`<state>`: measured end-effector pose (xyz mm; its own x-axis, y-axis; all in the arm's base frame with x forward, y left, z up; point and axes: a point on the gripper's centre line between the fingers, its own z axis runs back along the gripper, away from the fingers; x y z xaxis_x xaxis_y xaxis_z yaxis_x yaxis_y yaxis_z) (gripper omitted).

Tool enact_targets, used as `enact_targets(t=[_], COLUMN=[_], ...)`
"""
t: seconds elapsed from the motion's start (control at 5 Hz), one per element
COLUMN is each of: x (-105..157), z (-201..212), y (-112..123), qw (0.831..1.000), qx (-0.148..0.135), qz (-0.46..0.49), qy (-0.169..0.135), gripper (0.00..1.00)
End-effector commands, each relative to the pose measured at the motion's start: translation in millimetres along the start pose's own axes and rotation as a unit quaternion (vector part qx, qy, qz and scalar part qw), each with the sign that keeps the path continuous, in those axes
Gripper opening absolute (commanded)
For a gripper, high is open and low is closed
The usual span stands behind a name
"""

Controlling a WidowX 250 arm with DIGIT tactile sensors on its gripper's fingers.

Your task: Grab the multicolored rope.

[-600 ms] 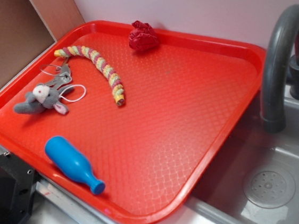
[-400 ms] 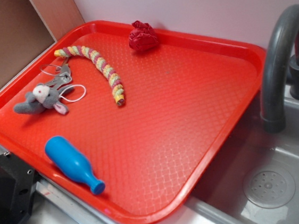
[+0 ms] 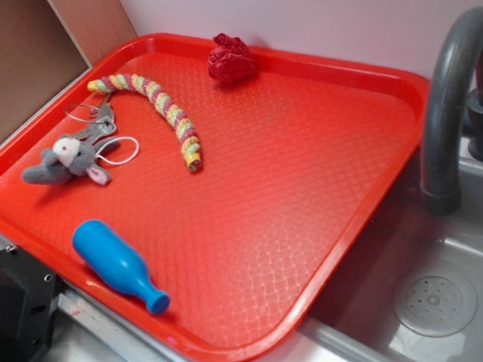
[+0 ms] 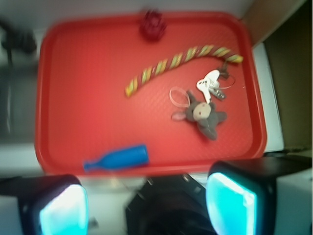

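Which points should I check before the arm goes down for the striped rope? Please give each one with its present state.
1. Multicolored rope lies free on the red tray: ok.
2. Gripper open, with the jaws wide apart: ok.
3. Gripper above the rope: not ok, it is off the tray's near edge.
4. Plush mouse and keys clear of the rope's middle: ok.
5. Keys touching the rope's far end: cannot tell.

Colours on my red tray [image 3: 326,163]

My rope [image 3: 161,107] is striped yellow, pink-red and green; the mouse [image 3: 65,161] is grey with a white cord, the bottle [image 3: 116,265] blue, the cloth wad [image 3: 230,59] dark red (my fingertips [image 4: 230,205] glow cyan).
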<state>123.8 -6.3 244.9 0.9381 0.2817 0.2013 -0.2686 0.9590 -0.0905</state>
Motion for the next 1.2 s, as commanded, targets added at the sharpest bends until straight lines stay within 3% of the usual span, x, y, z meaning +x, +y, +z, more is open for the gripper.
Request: enact_targets(t=[0.0, 0.2, 0.4, 0.6, 0.8, 1.0], x=[40.0, 61.3, 84.0, 105.5, 111.5, 108.0], z=[-14.4, -32.9, -57.3, -99.7, -136.0, -171.2], y=[4.8, 4.1, 0.5, -3.1, -4.9, -7.1], qw=[0.973, 0.944, 0.929, 0.926, 0.930, 0.942], qx=[0.039, 0.063, 0.053, 0.048, 0.049, 0.044], qz=[0.216, 0.313, 0.357, 0.367, 0.360, 0.333], qy=[-0.068, -0.081, -0.087, -0.072, -0.059, -0.023], gripper=[1.00, 1.00, 1.00, 1.00, 1.00, 1.00])
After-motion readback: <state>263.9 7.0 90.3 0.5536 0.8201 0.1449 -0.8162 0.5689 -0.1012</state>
